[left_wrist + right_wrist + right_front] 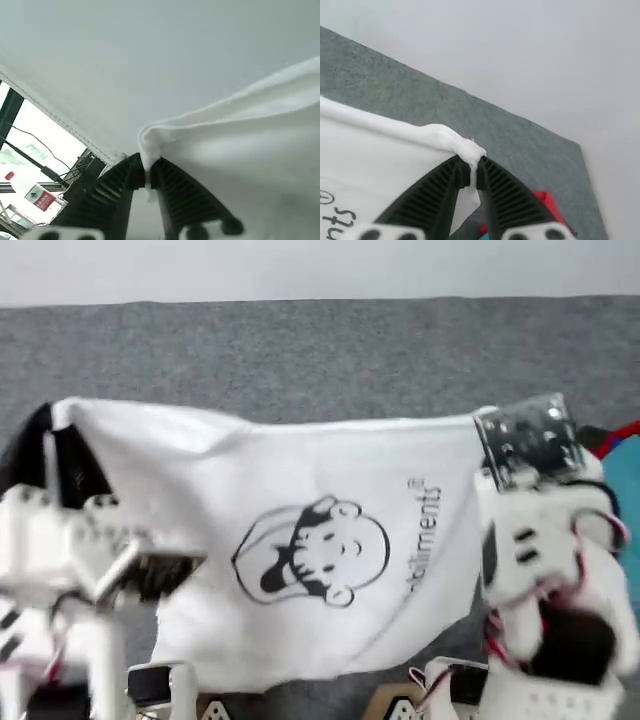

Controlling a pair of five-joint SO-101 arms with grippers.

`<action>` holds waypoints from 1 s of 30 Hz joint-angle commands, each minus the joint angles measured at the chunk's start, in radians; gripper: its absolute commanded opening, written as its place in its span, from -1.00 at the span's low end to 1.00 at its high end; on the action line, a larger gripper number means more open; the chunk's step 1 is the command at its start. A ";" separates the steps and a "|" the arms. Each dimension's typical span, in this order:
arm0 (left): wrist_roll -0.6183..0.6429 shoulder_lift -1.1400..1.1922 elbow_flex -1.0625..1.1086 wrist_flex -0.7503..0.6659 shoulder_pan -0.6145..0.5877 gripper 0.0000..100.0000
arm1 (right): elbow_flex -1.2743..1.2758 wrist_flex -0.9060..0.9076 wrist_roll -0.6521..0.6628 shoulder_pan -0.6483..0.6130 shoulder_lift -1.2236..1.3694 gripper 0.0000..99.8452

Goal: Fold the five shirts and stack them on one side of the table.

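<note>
A: Shirt [200, 500] where, why?
B: Held up over grey tabletop [300, 350], stretched wide, probably to lay flat for folding. Pinched at one top corner by left jaws, at the other by right jaws.
A: Material?
B: Soft white cloth, stitched hem [60, 125], bunched at pinches; black cartoon print [310, 560].

The left arm [60, 540] and the right arm [545, 570] are built from chunky white plastic blocks. Thin red and white wires [497, 645] are looped along them. A clear plate [530, 440] with tiny screws is fixed on the right arm. The left gripper [146, 170] and the right gripper [471, 167] are made with black fingers [185, 195] covered in little ridges.
</note>
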 commanded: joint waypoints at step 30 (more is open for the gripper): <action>0.187 0.674 -0.038 -0.545 0.106 -0.99 | 0.077 -0.601 -0.021 -0.114 0.486 -0.98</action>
